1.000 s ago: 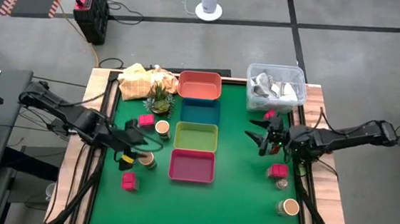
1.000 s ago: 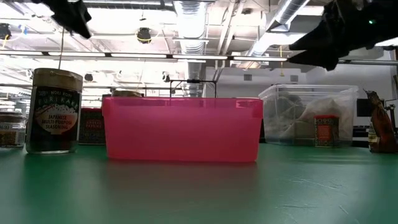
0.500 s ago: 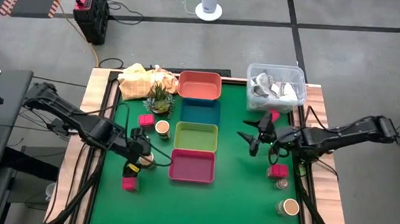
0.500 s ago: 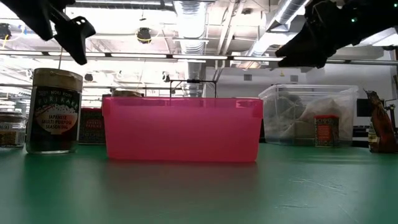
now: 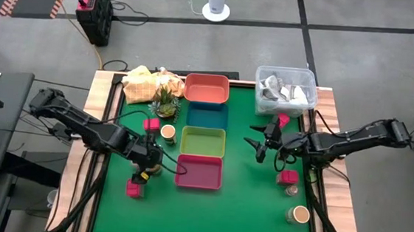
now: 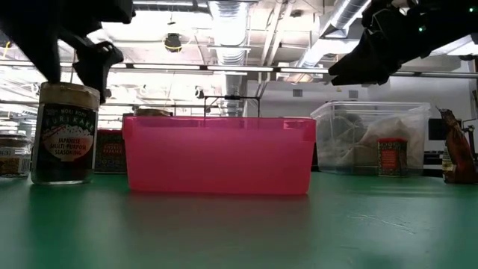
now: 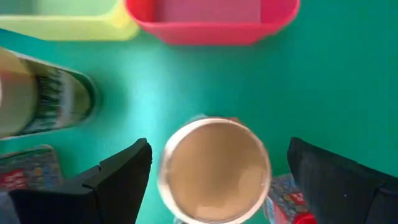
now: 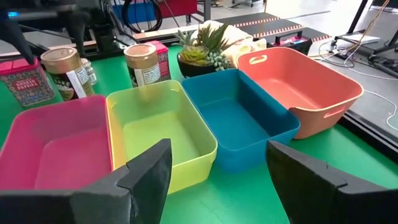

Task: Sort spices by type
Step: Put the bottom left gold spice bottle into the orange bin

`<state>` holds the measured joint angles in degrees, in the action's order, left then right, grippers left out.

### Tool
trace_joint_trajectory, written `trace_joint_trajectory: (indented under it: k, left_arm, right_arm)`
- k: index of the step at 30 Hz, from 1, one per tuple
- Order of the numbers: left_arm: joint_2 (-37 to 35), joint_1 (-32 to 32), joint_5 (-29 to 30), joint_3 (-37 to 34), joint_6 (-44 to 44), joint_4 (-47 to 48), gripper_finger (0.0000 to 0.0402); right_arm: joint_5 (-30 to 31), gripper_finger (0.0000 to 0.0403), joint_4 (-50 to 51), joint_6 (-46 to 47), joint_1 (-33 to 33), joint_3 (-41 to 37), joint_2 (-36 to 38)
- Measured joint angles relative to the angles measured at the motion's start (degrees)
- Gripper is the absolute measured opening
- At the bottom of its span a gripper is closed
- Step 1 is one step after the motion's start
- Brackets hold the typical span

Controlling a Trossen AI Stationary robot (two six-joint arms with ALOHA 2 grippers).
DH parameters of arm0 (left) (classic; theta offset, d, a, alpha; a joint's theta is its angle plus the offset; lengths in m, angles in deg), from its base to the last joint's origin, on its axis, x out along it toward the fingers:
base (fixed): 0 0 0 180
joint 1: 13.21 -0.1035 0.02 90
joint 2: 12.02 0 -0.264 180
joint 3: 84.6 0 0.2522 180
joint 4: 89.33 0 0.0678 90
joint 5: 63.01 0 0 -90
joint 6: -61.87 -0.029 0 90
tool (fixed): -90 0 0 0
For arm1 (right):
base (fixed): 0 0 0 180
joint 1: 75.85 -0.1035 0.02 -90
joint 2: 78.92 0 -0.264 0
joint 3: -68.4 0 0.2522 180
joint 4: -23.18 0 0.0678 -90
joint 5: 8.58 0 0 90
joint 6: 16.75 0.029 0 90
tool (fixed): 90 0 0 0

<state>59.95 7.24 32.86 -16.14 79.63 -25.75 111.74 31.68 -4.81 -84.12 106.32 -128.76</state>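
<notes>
A tan-lidded jar stands upright on the green table left of the pink tray. My left gripper hangs open over it, pointing down, one finger on each side of the lid; in the low view the fingertips stand just above the jar. Farther back on the left are another jar and a pink-red packet. A second packet lies toward the near edge. My right gripper hovers open right of the green tray.
Orange, blue, green and pink trays run in a line down the table's middle. A clear tub stands at the far right, a plant at the far left. On the right are a packet, a jar and a small red piece.
My left gripper has come down over the tan-lidded jar and opened wide. My right gripper has shifted a little toward the table's left, staying open. No spice has moved.
</notes>
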Motion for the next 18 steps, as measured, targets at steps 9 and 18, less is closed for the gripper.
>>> trace_joint_trajectory:
  k: [9,18]
  left_arm:
    - [6.8,0.0,1.6,0.0,-3.9,2.2,0.0360]
    - [10.5,0.0,2.1,0.0,-7.8,1.7,0.0270]
  right_arm:
    - [0.0,0.0286,0.0,0.2,0.0,0.0,0.0]
    - [0.0,0.0286,0.0,1.2,0.0,0.0,0.0]
